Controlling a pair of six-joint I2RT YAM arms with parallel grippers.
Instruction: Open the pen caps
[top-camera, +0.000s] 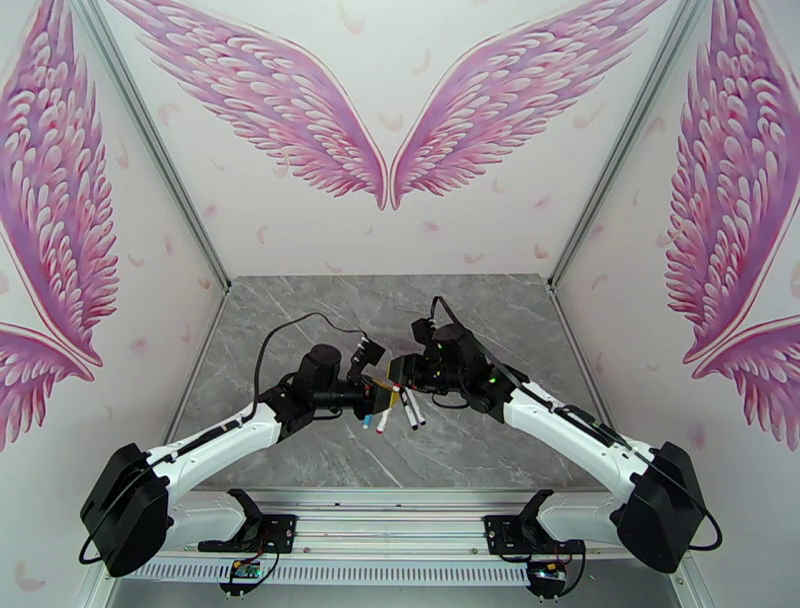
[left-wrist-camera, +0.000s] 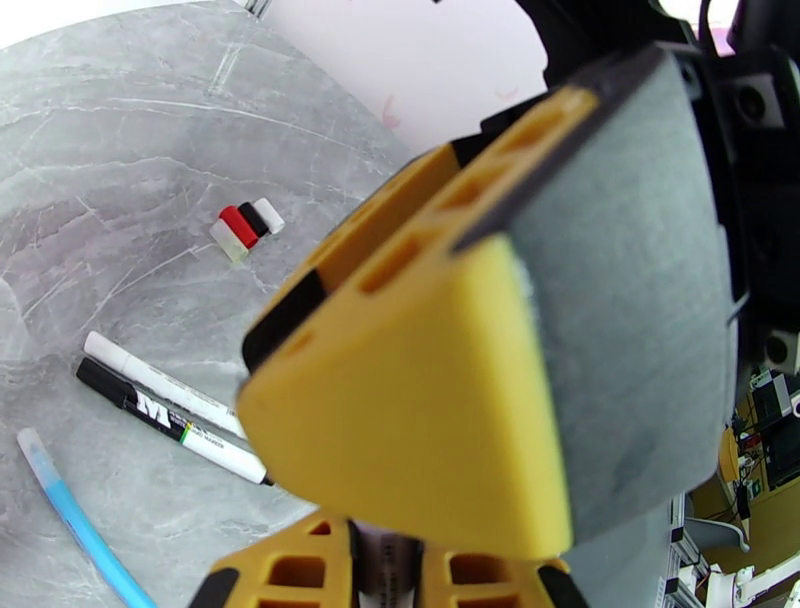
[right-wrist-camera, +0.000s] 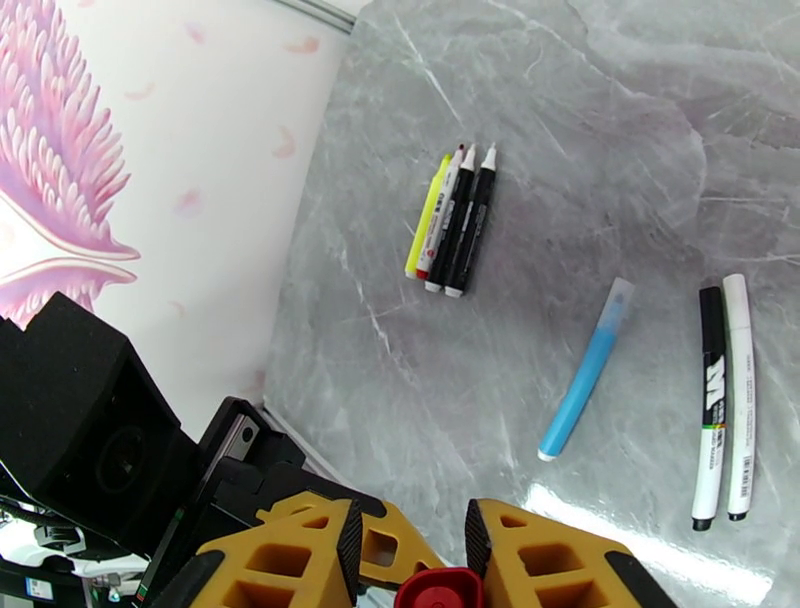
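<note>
My two grippers meet above the table's middle. At the bottom of the left wrist view, my left gripper (left-wrist-camera: 385, 578) is shut on a pen's white barrel (left-wrist-camera: 385, 555). In the top view it (top-camera: 378, 388) faces my right gripper (top-camera: 402, 378). My right gripper (right-wrist-camera: 412, 535) has its yellow fingers closed in around the red pen cap (right-wrist-camera: 437, 592) on that pen's end. One of its fingers (left-wrist-camera: 450, 330) looms large before the left wrist camera. Four loose pen caps (left-wrist-camera: 245, 228), red, black, white and pale, lie together on the table.
On the grey marble table (top-camera: 300, 300) lie a blue pen (right-wrist-camera: 585, 370), a black and a white pen side by side (right-wrist-camera: 725, 400), and a cluster of yellow, white and black pens (right-wrist-camera: 450, 220). White walls with pink wings enclose the table.
</note>
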